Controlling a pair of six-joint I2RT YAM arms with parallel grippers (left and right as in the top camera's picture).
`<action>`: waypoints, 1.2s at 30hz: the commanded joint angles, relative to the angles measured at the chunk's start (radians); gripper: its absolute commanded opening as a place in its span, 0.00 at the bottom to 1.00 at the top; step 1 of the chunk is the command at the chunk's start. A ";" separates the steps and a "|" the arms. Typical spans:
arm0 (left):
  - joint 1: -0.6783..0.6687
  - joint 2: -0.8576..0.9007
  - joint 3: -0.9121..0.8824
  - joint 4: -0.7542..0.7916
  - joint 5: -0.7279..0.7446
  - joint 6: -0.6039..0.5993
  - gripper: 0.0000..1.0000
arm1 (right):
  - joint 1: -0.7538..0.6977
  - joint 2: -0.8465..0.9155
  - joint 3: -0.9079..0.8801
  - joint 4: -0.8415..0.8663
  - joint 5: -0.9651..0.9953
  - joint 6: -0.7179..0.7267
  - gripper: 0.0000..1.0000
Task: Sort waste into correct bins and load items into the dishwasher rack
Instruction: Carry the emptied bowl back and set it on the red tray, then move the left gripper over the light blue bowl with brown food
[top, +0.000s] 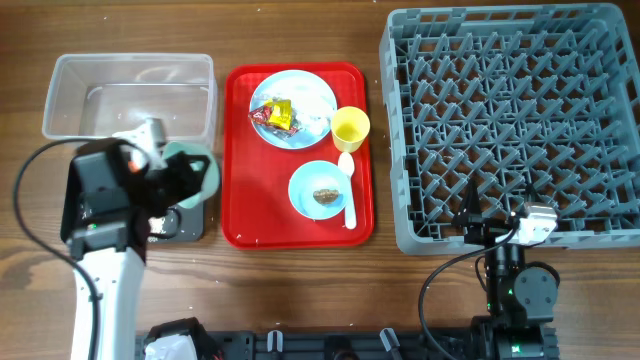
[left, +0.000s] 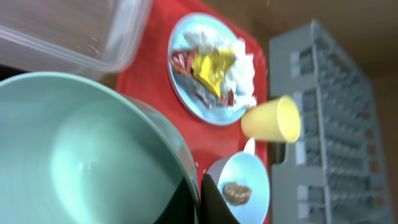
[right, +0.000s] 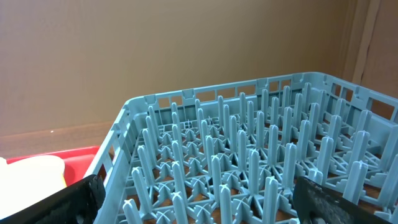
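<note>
My left gripper is shut on the rim of a light blue bowl, held tilted above the black tray. In the left wrist view the bowl fills the left side, its rim pinched between the gripper fingers. On the red tray lie a plate with yellow and red wrappers and tissue, a yellow cup, a second bowl with a brown lump, and a white spoon. My right gripper stands open at the front edge of the dishwasher rack.
The clear tub stands behind the black tray at the far left. In the right wrist view the rack's pegs rise between the wide-apart fingers, with the red tray's corner at the left.
</note>
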 joint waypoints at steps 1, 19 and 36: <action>-0.163 -0.011 0.024 -0.007 -0.215 -0.005 0.04 | -0.004 0.001 -0.001 0.004 0.010 0.007 1.00; -0.568 0.270 0.024 0.021 -0.414 -0.005 0.04 | -0.004 0.001 -0.001 0.004 0.010 0.007 1.00; -0.573 0.347 0.047 0.076 -0.472 -0.005 0.50 | -0.004 0.001 -0.001 0.004 0.010 0.007 1.00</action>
